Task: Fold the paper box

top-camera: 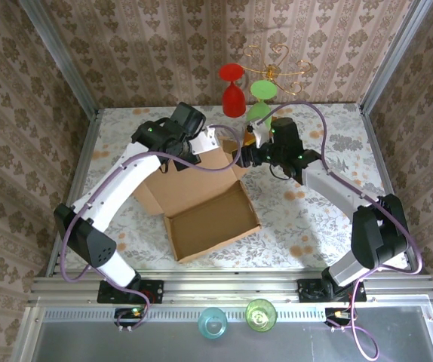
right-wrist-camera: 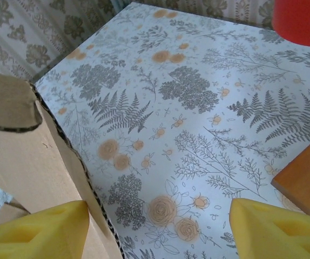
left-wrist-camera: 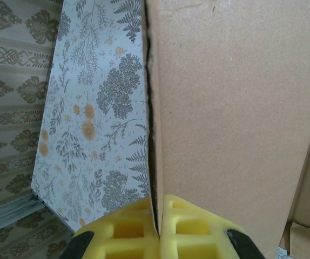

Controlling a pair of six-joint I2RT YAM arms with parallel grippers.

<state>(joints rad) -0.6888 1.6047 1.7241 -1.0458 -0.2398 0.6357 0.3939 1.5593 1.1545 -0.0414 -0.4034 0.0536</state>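
The paper box (top-camera: 213,219) is a plain brown cardboard mailer lying in the middle of the table, its tray open upward and its back flap raised. My left gripper (top-camera: 213,143) is at the back flap. In the left wrist view its yellow fingers (left-wrist-camera: 193,229) are shut on the edge of a cardboard panel (left-wrist-camera: 236,108). My right gripper (top-camera: 241,157) is at the box's back right corner, open. In the right wrist view the corrugated edge of a flap (right-wrist-camera: 31,162) lies just inside its left finger (right-wrist-camera: 36,234), and the right finger (right-wrist-camera: 276,232) stands far off over the table.
A gold glass stand (top-camera: 273,72) with red (top-camera: 233,98) and green (top-camera: 262,90) glasses stands at the back, close behind the right gripper. Its wooden base (right-wrist-camera: 306,178) and a red glass (right-wrist-camera: 301,19) are near the right fingers. Blue (top-camera: 213,323) and green (top-camera: 260,314) cups sit at the front rail.
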